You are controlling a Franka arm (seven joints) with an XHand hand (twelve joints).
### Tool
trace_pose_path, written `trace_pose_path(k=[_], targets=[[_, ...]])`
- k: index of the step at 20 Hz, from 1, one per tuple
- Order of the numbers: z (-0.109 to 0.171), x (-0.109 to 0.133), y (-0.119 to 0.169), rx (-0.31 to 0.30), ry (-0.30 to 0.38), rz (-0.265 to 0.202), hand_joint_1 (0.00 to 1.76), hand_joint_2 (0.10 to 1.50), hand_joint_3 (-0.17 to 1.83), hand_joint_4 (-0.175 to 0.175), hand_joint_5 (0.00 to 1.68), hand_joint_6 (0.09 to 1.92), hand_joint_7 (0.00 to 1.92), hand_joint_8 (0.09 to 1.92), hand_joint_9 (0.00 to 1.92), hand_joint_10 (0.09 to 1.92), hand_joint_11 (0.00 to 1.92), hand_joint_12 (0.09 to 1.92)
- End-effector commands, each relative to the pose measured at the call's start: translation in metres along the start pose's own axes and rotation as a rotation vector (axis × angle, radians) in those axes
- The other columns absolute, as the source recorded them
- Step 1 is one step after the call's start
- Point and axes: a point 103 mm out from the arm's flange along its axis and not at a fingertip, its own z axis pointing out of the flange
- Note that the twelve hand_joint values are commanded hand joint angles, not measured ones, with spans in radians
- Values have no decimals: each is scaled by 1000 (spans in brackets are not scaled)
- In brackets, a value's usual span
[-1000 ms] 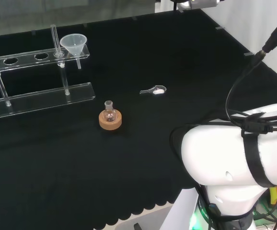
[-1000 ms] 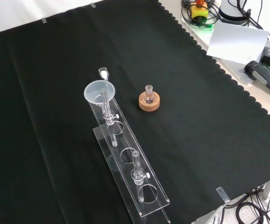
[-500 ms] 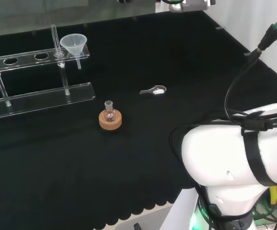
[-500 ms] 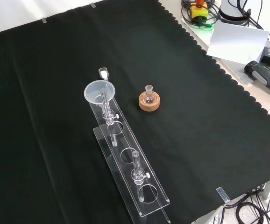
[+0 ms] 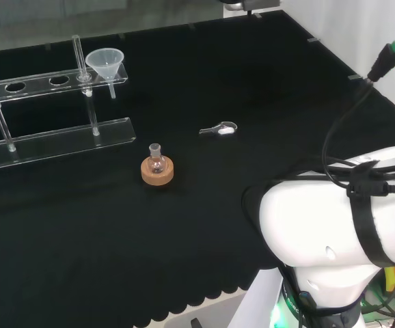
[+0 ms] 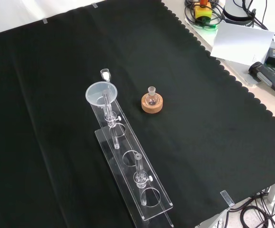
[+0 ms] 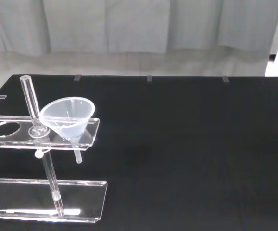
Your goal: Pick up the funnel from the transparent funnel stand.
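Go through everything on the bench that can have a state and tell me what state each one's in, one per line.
funnel: upright, seated in the end hole of the stand, untouched.
transparent funnel stand: standing upright on the cloth, its other visible holes empty.
small flask: upright on its cork ring, neck open; contents cannot be told.
cork ring: flat on the cloth, bearing the flask.
small clear piece: lying on its side on the cloth.
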Motion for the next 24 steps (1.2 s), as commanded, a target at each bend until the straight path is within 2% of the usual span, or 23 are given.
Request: trace_pose_path(k=[1,6,12,16,24], targets=[[17,31,41,-5,-11,-11,375,577,-1,72,0,87,0,87,0,87,0,87],[29,56,70,35,-37,-23,384,584,2,46,0,87,0,87,0,87,0,87],[43,98,111,105,-87,-31,452,616,16,10,0,87,0,87,0,87,2,87],[53,123,132,149,-111,-59,455,618,16,0,0,87,0,87,0,87,9,87],[82,129,167,228,-147,-124,450,619,14,-12,0,87,0,87,0,87,18,87]])
